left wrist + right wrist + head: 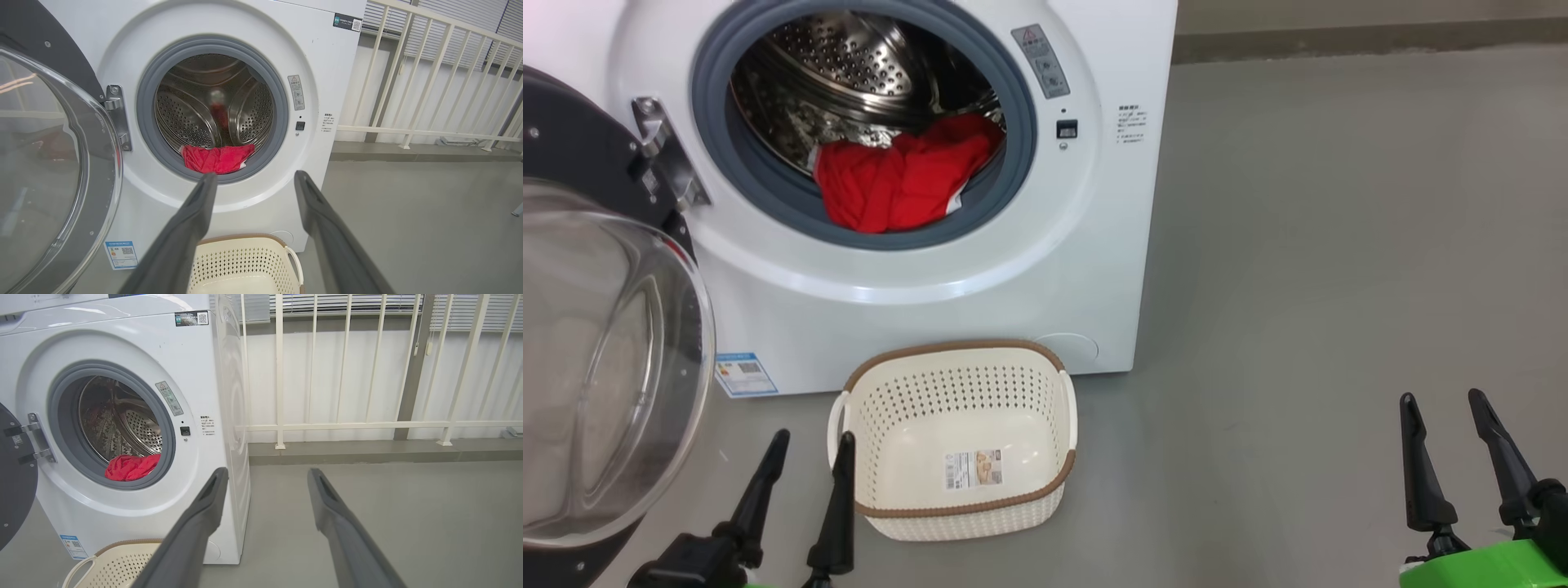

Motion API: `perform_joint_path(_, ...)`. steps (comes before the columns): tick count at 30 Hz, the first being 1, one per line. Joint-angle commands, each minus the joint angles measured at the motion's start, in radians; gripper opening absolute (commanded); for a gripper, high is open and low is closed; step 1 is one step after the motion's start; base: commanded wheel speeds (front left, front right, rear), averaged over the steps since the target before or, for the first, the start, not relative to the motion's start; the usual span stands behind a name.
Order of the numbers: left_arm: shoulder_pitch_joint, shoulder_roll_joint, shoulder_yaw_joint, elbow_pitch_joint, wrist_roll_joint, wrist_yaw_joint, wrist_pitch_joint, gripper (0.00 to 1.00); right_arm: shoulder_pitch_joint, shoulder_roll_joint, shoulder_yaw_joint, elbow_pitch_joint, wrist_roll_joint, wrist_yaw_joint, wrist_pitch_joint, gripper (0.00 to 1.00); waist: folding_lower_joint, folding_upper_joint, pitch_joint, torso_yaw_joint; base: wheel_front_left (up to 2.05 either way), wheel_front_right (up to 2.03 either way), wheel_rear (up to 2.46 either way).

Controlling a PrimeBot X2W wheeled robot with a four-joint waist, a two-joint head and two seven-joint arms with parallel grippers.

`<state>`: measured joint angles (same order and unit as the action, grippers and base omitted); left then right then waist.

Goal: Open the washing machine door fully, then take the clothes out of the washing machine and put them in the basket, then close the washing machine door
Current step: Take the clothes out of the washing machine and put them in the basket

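Basket [964, 527] sits before washer [931, 318], door [613, 367] open alongside.

A bare utility hall or test space, by the look of it: a big white front-loading washing machine [196, 375] stands alone on a smooth grey floor [408, 522], beside a cream metal railing of upright bars [347, 425] and slatted window blinds [470, 12].

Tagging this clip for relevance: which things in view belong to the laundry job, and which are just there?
Job: washing machine; washing machine door, swung open; red clothes inside the machine; basket on the floor in front.
Just there: white railing; grey floor.
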<state>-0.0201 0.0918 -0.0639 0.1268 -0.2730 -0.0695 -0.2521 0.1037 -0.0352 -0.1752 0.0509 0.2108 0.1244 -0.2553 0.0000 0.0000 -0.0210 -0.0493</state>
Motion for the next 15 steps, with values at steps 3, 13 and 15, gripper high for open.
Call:
perform_joint_path(3,-0.013,0.028,0.037,-0.02,0.001,0.006,0.0,1.0,-0.008,-0.015,0.017,-0.023,-0.016,0.006,-0.006,1.0,0.0,0.0,-0.018,-0.005,0.0,0.0,0.0)
perform_joint_path(13,-0.017,0.027,0.024,0.001,-0.001,0.018,0.006,1.0,-0.013,-0.015,0.002,-0.011,-0.009,0.006,-0.006,1.0,0.0,0.0,-0.041,0.007,0.0,0.0,0.0)
perform_joint_path(15,-0.019,0.028,0.026,0.005,-0.001,0.023,0.005,1.0,-0.015,-0.015,0.004,-0.007,-0.008,0.006,-0.006,1.0,0.0,0.0,-0.041,0.009,0.0,0.0,0.0)
